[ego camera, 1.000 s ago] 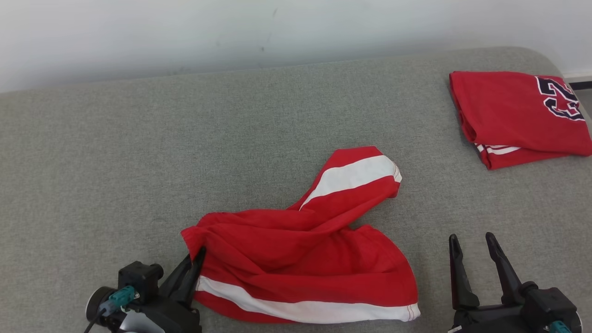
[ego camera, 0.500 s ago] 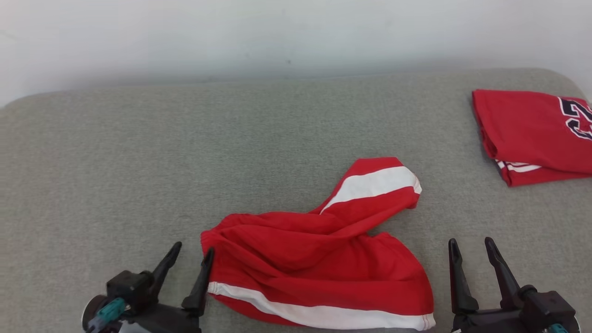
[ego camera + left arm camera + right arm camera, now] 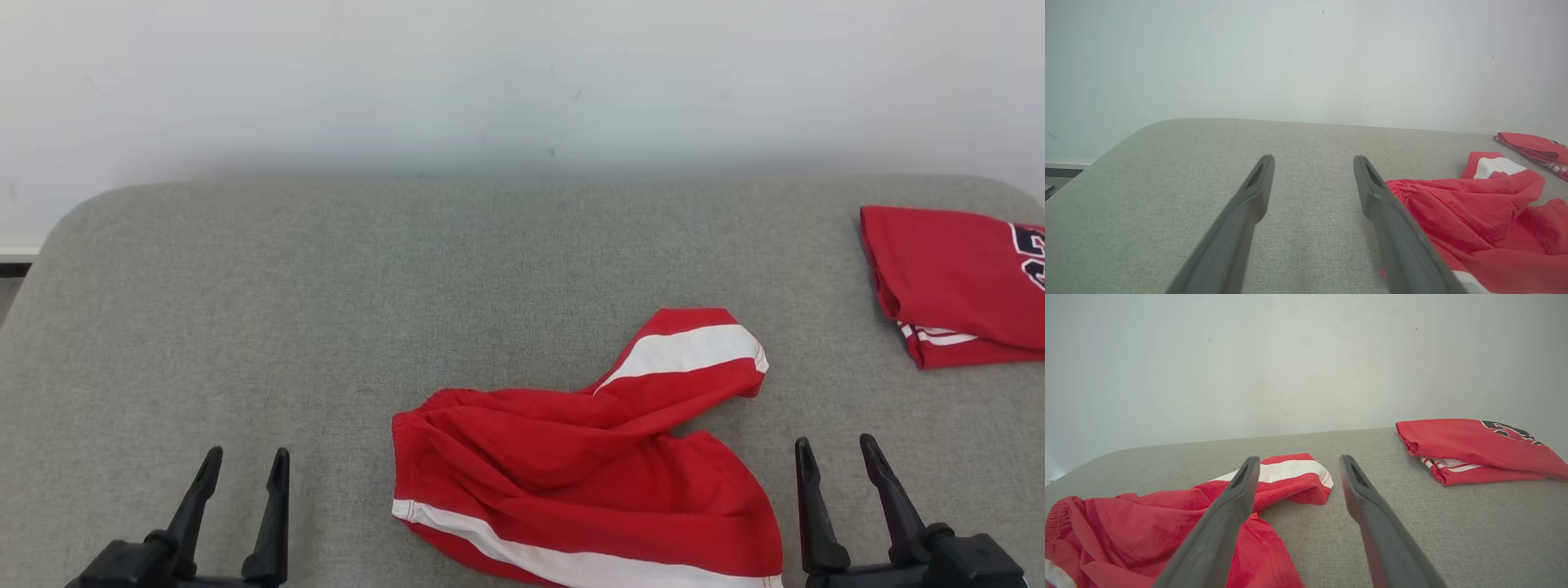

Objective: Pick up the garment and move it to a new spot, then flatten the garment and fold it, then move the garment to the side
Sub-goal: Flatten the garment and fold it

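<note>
Head view: left claw (image 3: 247, 453) and right claw (image 3: 835, 442) gape empty either side of the crumpled shorts (image 3: 571, 474); pinching a single layer would likely lift them twisted.

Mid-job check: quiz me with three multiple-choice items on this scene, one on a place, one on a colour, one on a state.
1. Where does the folded jersey lie relative to the crumpled garment?
A. To its right, farther back
B. To its left
C. On top of it

2. What colour are the crumpled garment's stripes?
A. Black
B. White
C. Yellow

3. How does the left gripper stand?
A. Shut on the garment
B. Open, apart from the garment
C. Open, astride the jersey

Answers:
1 A: the head view shows it near the right edge.
2 B: white bands cross the red cloth.
3 B: its jaws stand spread over bare grey surface.
</note>
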`<state>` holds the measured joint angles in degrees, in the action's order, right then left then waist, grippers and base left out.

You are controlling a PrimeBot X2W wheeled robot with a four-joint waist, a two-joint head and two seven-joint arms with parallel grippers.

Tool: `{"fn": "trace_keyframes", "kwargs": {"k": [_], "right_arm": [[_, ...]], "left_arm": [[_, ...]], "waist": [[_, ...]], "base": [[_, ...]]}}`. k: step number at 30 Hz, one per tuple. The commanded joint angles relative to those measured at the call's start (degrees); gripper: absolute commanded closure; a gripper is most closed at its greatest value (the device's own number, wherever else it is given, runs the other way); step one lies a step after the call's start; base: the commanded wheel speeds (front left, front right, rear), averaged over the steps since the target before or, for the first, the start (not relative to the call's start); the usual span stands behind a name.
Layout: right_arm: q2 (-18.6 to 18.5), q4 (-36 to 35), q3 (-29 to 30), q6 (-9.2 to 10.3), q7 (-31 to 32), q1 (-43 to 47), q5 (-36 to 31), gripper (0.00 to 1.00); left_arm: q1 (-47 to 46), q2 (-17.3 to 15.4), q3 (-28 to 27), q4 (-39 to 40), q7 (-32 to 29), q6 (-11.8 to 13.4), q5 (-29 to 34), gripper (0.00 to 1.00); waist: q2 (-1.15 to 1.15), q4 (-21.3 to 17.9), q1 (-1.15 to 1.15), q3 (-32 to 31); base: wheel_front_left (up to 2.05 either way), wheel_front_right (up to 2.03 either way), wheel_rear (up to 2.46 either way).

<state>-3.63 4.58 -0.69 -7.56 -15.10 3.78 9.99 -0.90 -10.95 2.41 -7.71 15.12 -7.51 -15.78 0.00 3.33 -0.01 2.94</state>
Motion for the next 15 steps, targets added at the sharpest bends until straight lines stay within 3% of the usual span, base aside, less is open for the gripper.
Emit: {"fn": "trace_keyframes", "kwargs": {"k": [1,15], "right_arm": [[-0.44,-0.32,-0.22,0.17,-0.06,0.91,-0.28,0.00],[-2.44,-0.22,-2.67,0.17,-0.07,3.96,-1.00,0.00]], "left_arm": [[1.13,0.52,-0.71,0.34,0.00,0.05,0.93,0.00],[3.68,1.98,-1.53,-1.32,0.00,0.05,1.89,0.00]], "waist": [[0.00,0.19,0.01,-1.39],[0.00,-0.45,0.01,-5.05]], "base": [[0.00,0.00,0.00],[0.00,0.00,0.00]]}}
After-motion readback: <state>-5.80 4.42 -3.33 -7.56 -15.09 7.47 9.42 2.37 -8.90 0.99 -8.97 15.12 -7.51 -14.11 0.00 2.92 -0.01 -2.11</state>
